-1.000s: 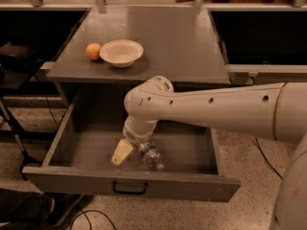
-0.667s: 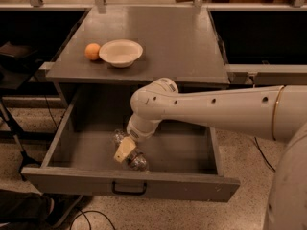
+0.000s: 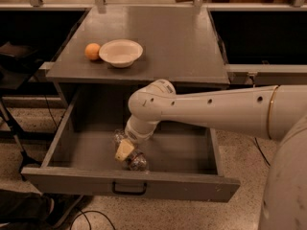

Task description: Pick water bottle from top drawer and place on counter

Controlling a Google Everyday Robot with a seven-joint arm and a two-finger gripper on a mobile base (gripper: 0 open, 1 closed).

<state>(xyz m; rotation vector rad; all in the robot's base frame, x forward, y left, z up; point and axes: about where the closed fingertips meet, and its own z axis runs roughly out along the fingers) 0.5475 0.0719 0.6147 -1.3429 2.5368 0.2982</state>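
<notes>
- Far left on the tabletop (image 3: 182, 42): orange (image 3: 92, 51), touching or just beside the white bowl (image 3: 121, 52). Neither belongs to the job.
- Right of the bowl the tabletop is bare grey surface. No bottle on it, so the place step is not done.
- Below it: top drawer (image 3: 192, 188) pulled well out, front panel and black handle (image 3: 129, 190) toward the camera. Access is already there, nothing left to open.
- Drawer floor, left of centre, near the front panel: water bottle (image 3: 137, 162) lies on its side. It is clear crinkled plastic, partly hidden under the gripper. Label and cap can't be made out.
- gripper (image 3: 124, 150) is down inside the drawer, right over the bottle's middle and pointing at the floor. Cannot tell whether it is clamped on the bottle or released. Contact looks likely, a hold is unconfirmed.
- arm (image 3: 216, 111) comes in from the right, crossing above the drawer's right side, with its bulky wrist joint just below the tabletop's front edge.
- Judgement: this is the grasp stage. The reach looks done, the bottle is not lifted.
- Left to do: secure the grip, lift clear of the drawer walls, raise, and set down on the bare area right of the bowl.
- Risk: thin crinkly plastic may slip or crush.
</notes>
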